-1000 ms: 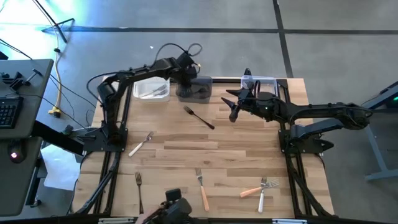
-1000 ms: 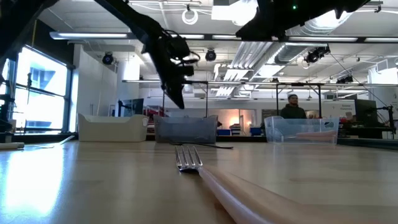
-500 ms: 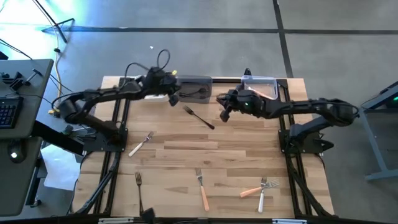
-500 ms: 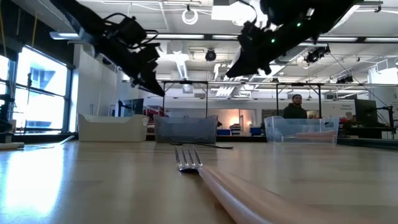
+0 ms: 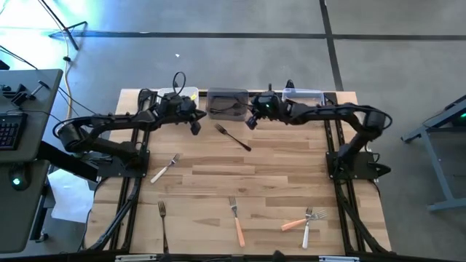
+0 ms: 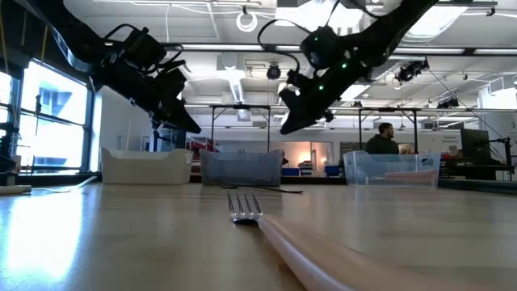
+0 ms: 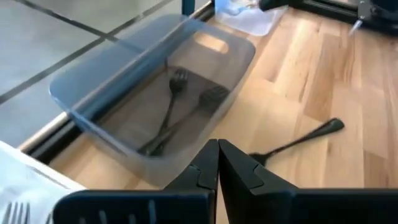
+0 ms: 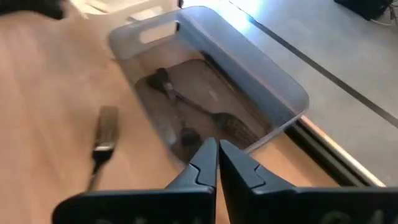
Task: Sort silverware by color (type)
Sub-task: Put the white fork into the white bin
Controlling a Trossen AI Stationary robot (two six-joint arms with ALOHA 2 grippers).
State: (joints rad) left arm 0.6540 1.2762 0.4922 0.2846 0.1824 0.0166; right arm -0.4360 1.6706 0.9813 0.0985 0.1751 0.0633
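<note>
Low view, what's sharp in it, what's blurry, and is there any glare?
Low view: the orange-handled fork has sharp tines, but its handle blurs toward the lens; bright glare comes from the window and ceiling lights. Right wrist view: the black fork on the table looks soft.

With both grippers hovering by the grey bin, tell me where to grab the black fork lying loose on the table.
Grip the black fork mid-handle, coming straight down with the jaws across its width. It lies flat and diagonal on bare wood just in front of the grey bin, nothing touching it. The left gripper and right gripper both look about equally near.
</note>
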